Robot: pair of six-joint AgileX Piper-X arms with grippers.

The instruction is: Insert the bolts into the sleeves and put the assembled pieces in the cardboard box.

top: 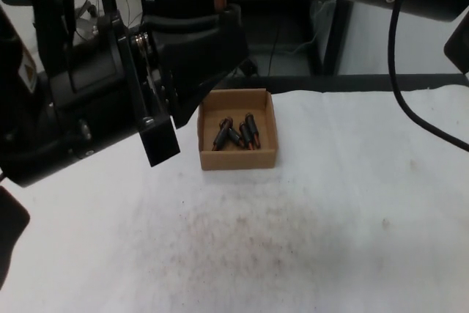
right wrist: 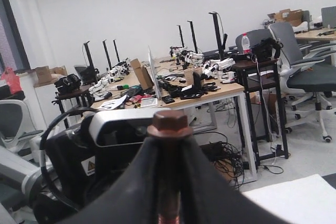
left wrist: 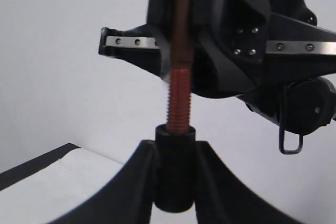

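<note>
In the left wrist view my left gripper [left wrist: 175, 153] is shut on a short black sleeve [left wrist: 175, 179], held upright between its two fingers. A copper-red bolt [left wrist: 180, 103] stands with its threaded end in the sleeve's mouth. My right gripper [left wrist: 184, 61] grips the bolt's shank higher up. The right wrist view looks along the right gripper [right wrist: 169, 153], shut on the bolt with the hex head [right wrist: 169, 124] sticking out past the fingers. Both arms hang well above the bench and meet at the back middle of the high view. The cardboard box [top: 236, 159] holds several assembled pieces [top: 236, 133].
A white cloth [top: 330, 210] covers the bench, stained rusty in front of the box. A black cable [top: 410, 108] hangs over the right side. The bench's far edge [top: 352, 82] runs just behind the box.
</note>
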